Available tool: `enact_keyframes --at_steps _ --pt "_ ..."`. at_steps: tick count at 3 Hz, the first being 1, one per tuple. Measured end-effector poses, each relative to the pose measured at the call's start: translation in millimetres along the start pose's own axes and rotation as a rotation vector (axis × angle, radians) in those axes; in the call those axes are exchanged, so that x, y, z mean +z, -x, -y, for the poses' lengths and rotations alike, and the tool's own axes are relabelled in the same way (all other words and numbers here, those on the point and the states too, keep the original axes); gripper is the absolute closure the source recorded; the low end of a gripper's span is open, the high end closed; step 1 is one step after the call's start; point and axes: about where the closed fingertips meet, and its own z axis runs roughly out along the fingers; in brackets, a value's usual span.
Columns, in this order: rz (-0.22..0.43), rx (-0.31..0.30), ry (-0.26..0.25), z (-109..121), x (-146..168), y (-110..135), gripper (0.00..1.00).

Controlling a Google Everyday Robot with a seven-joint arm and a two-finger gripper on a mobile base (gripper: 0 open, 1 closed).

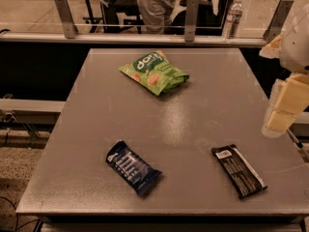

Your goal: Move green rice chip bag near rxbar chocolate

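Step in hand, by my read: approach, pre-grasp. Gripper [281, 116] hung off the right edge of the table [203, 105], above and just right of the rxbar chocolate [239, 170], w/ nothing in it. Spread wide open.

Green rice chip bag [154, 71] lay well apart from the rxbar chocolate, up and left of it toward the far side, untouched.

Next move prob. calls for a reach across to the bag, a pinch on its crinkly body or a seam, then a carry back and a set-down beside the bar, not on it.

Room: bare tabletop btwn bag and bar, so the path looked free. Blue bar [133, 167] sat well left of the rxbar chocolate, out of the way.

Edges: the rxbar chocolate lay near the front-right corner, so the safest drop spot was prob. on its far-left side, away from the front and right edges.
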Motion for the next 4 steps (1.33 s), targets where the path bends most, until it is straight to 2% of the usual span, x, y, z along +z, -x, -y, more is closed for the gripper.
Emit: enact_keyframes --at_steps 1,2,3,4 --pt "0.0 0.0 0.0 0 0 0 0.0" --pt "0.022 0.016 0.0 18 13 13 0.0" --pt "0.048 0.025 -0.009 44 33 36 0.0" --pt "0.06 0.08 -0.026 86 64 64 0.0"
